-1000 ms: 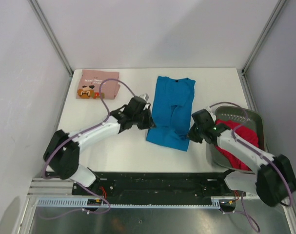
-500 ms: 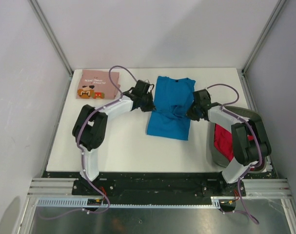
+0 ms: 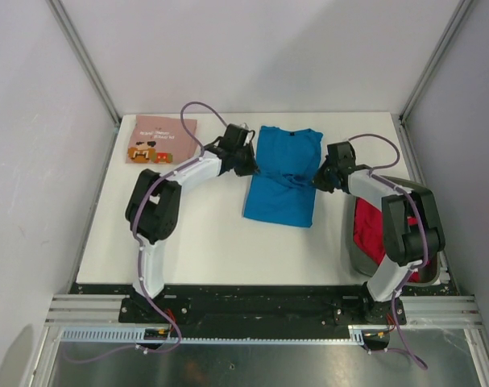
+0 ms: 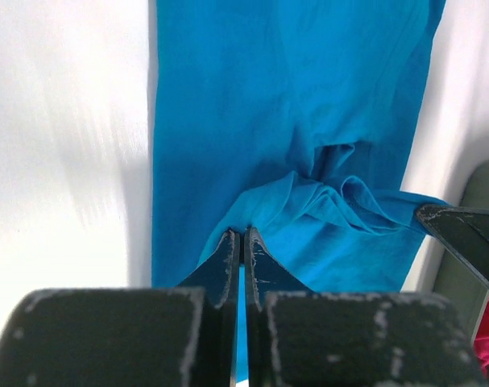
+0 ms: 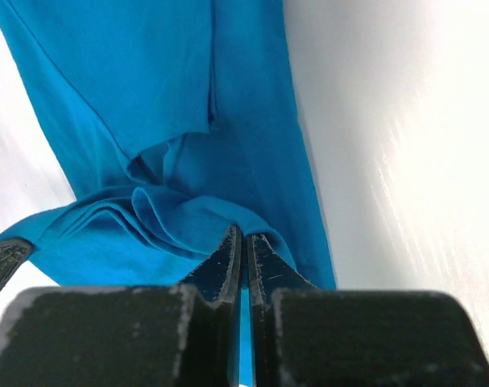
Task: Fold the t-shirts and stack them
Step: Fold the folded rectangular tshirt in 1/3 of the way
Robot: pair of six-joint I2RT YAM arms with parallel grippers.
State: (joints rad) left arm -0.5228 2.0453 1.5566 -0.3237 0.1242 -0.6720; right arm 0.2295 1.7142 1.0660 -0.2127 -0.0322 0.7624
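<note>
On the table (image 3: 204,242) the blue t-shirt (image 3: 280,201) lies centre, collar away from me, with its near half doubled partway over the far half. The pink t-shirt (image 3: 158,139) sits folded at the far left corner, and the red t-shirt (image 3: 369,230) is in the basket (image 3: 351,254) on the right. The left gripper (image 4: 242,234) and right gripper (image 5: 244,234) each have their jaws clamped on a hem corner. The cloth between them seems bunched, so I'd draw the corners apart, carry them level to the shoulders, then lower.
</note>
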